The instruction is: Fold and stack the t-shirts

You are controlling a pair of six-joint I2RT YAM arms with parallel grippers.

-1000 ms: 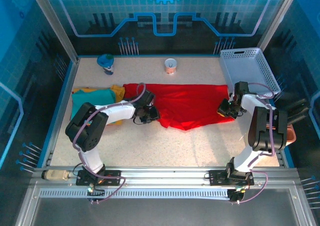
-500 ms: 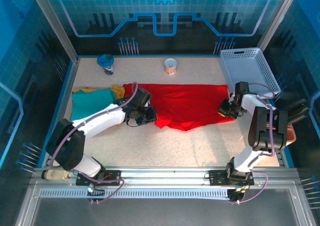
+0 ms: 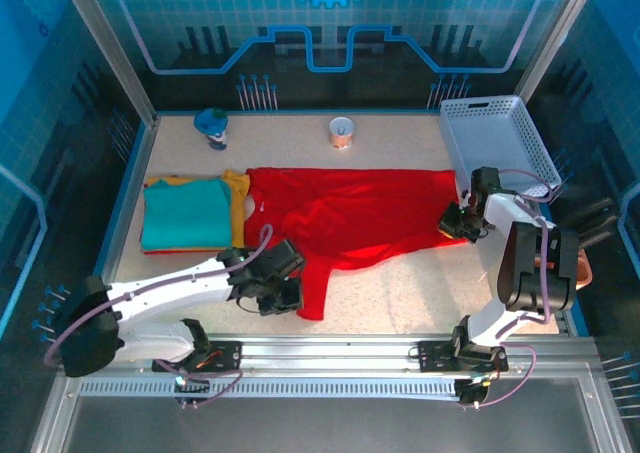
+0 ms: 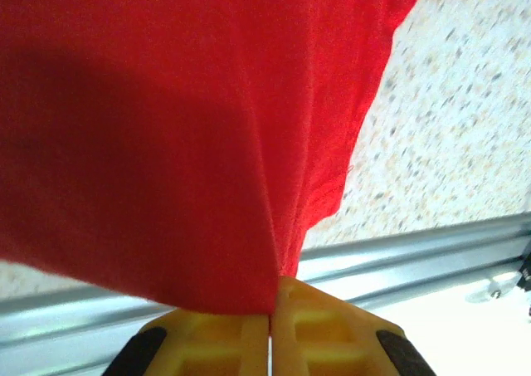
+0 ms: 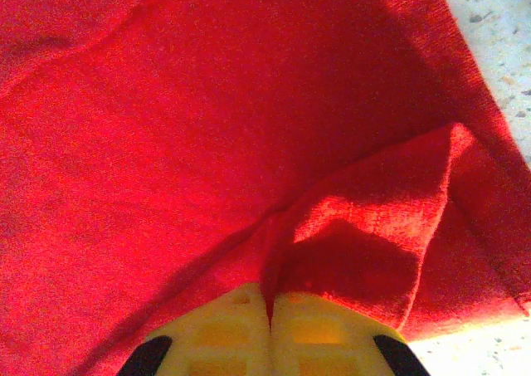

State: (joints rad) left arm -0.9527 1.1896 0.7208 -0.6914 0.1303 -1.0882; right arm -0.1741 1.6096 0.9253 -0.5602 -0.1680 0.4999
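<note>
At the near left of the table (image 3: pixel 420 293), your left gripper (image 3: pixel 295 295) sits close to the front rail with its jaws pressed together on a gathered corner of the red t-shirt (image 3: pixel 370 208). The wrist view shows the cloth fanning out from a narrow pinch between the yellow pads. At the right side, just near of the white lattice basket (image 3: pixel 500 138), your right gripper (image 3: pixel 447 223) is likewise clamped on the shirt's right edge, with a folded-over flap bunched at the pads. The red shirt lies across the middle of the table, mostly flat, with one tongue drawn toward the near edge by the left grip. The teal t-shirt (image 3: pixel 185 213) lies folded on the yellow-orange t-shirt (image 3: pixel 238 198) at the far left, and the red shirt's left edge is just beside that stack. Judgement: the fold is in its early stage. Risks to note: the left pinch holds only a little fabric, so a quick pull could slip it free and drop the corner. The two grips are at uneven heights on the garment, so carrying them over unevenly would give a skewed fold. Any sideways drag to the left could snag and ruffle the finished stack. The left jaws are close to the rail, so cloth could drape onto it.
</note>
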